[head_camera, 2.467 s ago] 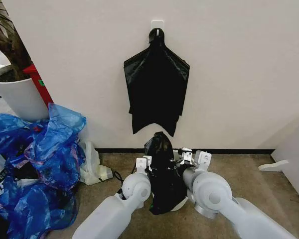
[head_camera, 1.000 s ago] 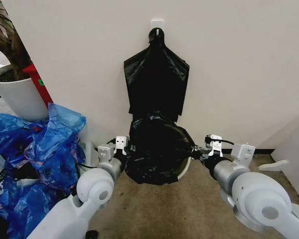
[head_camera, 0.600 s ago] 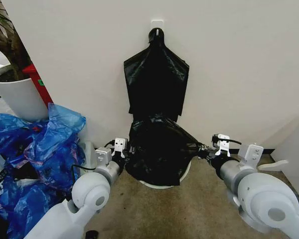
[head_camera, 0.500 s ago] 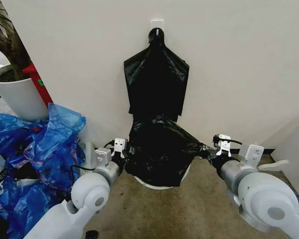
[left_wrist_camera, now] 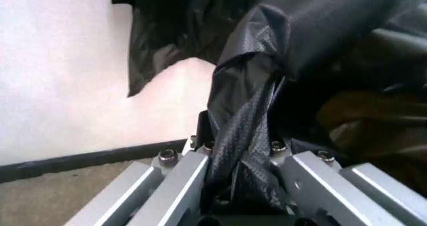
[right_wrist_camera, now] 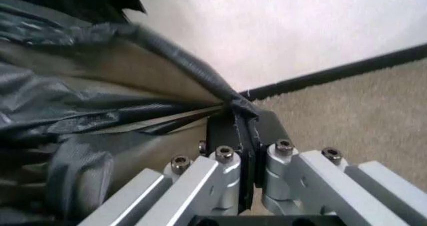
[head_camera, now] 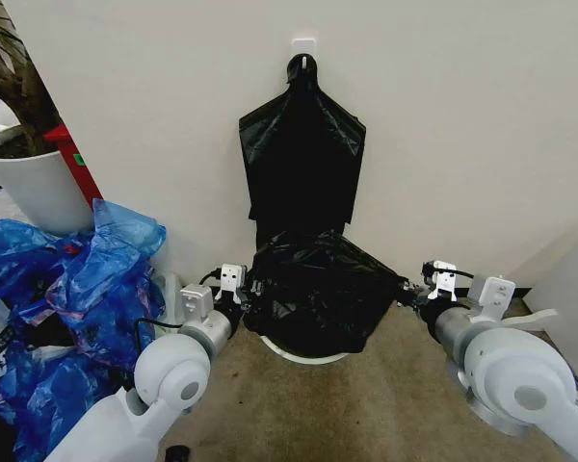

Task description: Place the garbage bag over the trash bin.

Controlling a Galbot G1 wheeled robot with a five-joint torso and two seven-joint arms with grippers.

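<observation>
Both grippers, left and right, were clamped on the wrinkly glossy black garbage bag, stretched above the round cream-white plastic trash bin.

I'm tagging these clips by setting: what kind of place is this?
Probably an indoor room corner, maybe an office or lab: carpet, a plain white wall, a potted plant and blue bags. Both grippers, left and right, stretch a garbage bag over the bin.

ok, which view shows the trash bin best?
Head view: the trash bin shows as a white rim arc under the stretched garbage bag. Both wrist views show mostly bag film pinched in the left gripper and right gripper.
</observation>
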